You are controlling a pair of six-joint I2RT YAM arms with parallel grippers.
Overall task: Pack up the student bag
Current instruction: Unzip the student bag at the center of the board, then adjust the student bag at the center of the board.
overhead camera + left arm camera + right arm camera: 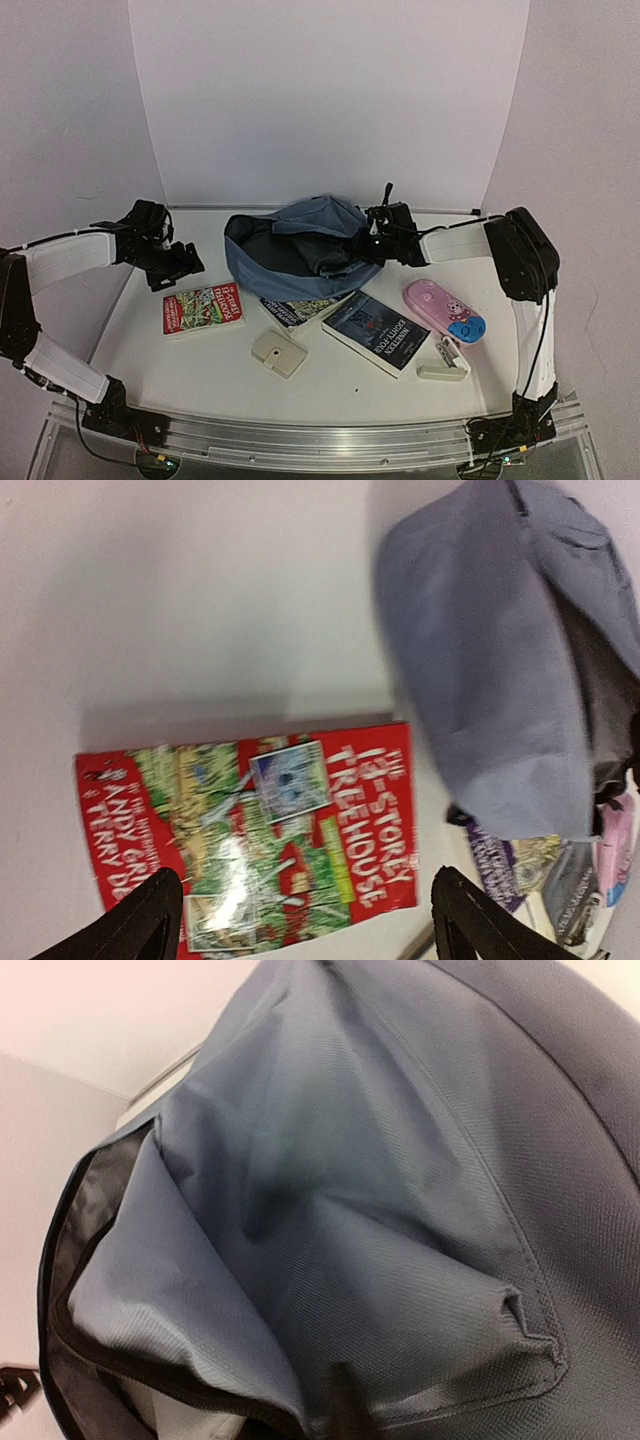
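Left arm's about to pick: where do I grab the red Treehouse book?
Probably its left short edge, coming in low from the left: the red Treehouse book lies flat, cover up, and that edge is clear, with the left gripper open nearby.

The soft slate-blue cloth backpack [400,1210] shows a fine matt weave. Left of it, the red paperback book [260,850] has a glossy, glare-catching paper cover; right of it, the pink oval plastic case [443,309] looks smooth and shiny.
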